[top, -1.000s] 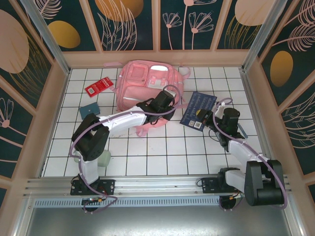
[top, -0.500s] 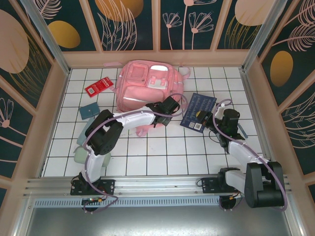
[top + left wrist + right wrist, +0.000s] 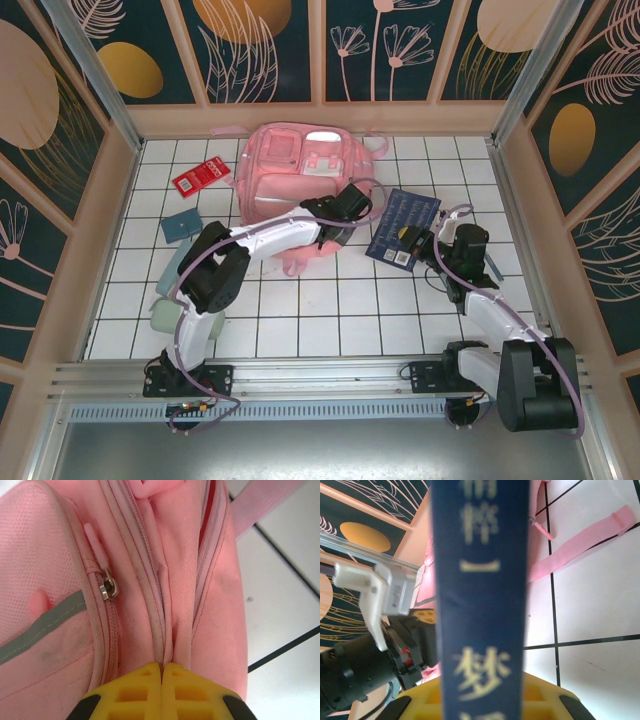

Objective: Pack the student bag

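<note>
The left fingers (image 3: 145,686) are almost closed, tips on a raised fabric ridge (image 3: 165,625) of the student bag (image 3: 215,595). Some fabric appears to be pinched. A metal zipper pull (image 3: 107,586) lies just left of this ridge.

The right fingers (image 3: 540,692) are clamped on a dark blue book (image 3: 480,605), held spine-on to the right wrist camera.

The student bag lies flat at the far centre of the white tiled desk (image 3: 330,300). The left fingers are at its right edge, and the book is just to its right.
</note>
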`<control>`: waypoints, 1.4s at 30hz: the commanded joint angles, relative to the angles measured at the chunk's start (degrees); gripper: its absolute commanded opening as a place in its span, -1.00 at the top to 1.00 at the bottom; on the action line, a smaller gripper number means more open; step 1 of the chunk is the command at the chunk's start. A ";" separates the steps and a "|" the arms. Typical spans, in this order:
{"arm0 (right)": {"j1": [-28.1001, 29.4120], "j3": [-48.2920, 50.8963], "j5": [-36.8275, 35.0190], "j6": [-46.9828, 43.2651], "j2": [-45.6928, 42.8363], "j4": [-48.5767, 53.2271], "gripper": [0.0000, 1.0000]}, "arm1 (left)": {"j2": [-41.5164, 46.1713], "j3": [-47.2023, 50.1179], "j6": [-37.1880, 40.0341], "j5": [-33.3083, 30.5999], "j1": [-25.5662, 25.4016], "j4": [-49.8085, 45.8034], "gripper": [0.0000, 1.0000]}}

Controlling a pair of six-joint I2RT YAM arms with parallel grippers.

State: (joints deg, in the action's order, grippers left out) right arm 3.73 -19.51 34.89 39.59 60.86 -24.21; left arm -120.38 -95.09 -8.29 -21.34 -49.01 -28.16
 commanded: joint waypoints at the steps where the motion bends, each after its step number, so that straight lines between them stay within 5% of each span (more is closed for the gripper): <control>1: -0.47 0.94 2.72 1.49 -1.97 -4.67 1.00 | 4.07 -7.48 -4.42 1.56 0.42 -0.31 1.00; 11: 0.42 3.74 6.09 14.66 -2.11 -17.81 1.00 | 2.03 -25.06 -9.96 4.70 0.48 -3.21 1.00; 27: 17.46 -2.79 -5.43 24.44 9.35 -27.01 1.00 | -3.10 -37.33 -11.33 5.78 0.49 -4.41 1.00; 30: 17.24 -2.56 -8.78 22.25 6.72 -21.57 1.00 | -1.13 -33.59 -10.17 2.83 0.45 -5.37 1.00; 35: 14.18 -2.14 -16.67 14.39 -3.04 -6.64 1.00 | 7.31 -17.61 -8.71 -0.98 1.12 -1.50 0.72; 42: 2.42 2.30 -10.05 13.79 -8.74 -2.80 1.00 | 15.55 2.34 -6.38 3.18 2.59 2.28 0.49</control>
State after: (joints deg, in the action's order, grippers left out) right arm 8.78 -18.96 22.52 55.37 53.80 -29.19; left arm -109.30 -97.23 -16.73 -19.73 -47.03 -28.67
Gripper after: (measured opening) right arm 0.128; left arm 0.235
